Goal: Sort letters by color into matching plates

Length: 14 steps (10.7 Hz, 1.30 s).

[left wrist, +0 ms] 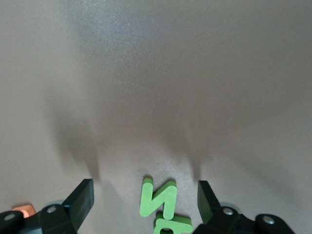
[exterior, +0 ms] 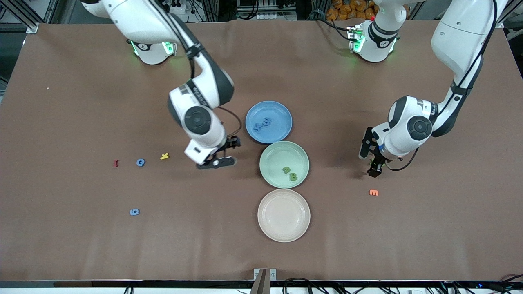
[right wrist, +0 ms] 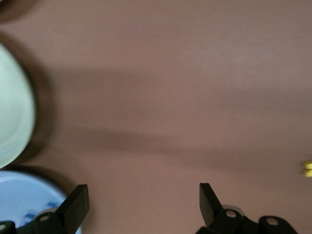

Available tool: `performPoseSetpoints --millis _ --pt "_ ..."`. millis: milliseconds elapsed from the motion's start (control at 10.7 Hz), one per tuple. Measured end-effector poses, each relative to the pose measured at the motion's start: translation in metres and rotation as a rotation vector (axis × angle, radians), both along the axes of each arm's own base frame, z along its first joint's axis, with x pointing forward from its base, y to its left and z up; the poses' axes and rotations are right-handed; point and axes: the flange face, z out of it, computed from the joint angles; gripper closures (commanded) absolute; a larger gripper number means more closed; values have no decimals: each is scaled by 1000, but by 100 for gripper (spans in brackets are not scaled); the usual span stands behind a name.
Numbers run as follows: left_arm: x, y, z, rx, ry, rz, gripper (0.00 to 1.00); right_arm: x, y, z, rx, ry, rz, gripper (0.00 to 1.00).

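Note:
The blue plate (exterior: pixel 269 121) holds two blue letters (exterior: pixel 261 123). The mint green plate (exterior: pixel 284 164), nearer the front camera, holds two green letters (exterior: pixel 290 173). A blue "c" (exterior: pixel 140 162) and a blue "6" (exterior: pixel 134 212) lie on the table toward the right arm's end. My left gripper (exterior: pixel 372 165) is open and low over the table toward the left arm's end. In the left wrist view it (left wrist: pixel 145 189) straddles a green "N" (left wrist: pixel 158 199) that overlaps a second green letter (left wrist: pixel 173 226). My right gripper (exterior: pixel 226 153) (right wrist: pixel 144 192) is open and empty over bare table beside the plates.
A cream-white plate (exterior: pixel 284 215) sits nearest the front camera. An orange piece (exterior: pixel 373 192) lies by the left gripper. A yellow piece (exterior: pixel 164 155) and a red piece (exterior: pixel 116 163) lie beside the blue "c". The right wrist view shows both plates' rims, green (right wrist: pixel 12 112) and blue (right wrist: pixel 24 200).

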Motion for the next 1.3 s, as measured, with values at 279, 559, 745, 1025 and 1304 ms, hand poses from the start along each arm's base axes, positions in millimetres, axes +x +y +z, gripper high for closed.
performPoseSetpoints --millis 279,559,745,1025,1304 --pt "0 1 0 0 -2 -16 14 50 -102 9 -6 -19 -97 0" --pt "1 6 -3 7 -3 -26 14 80 -213 10 0 -14 -148 0" --pt "2 16 -9 9 -7 -26 16 88 -264 9 0 -10 -208 0" --pt "2 17 -12 7 -12 -49 21 87 -302 5 -1 -12 -284 0" --pt "3 16 -12 6 -12 -54 46 59 -326 -9 1 -48 -359 0"
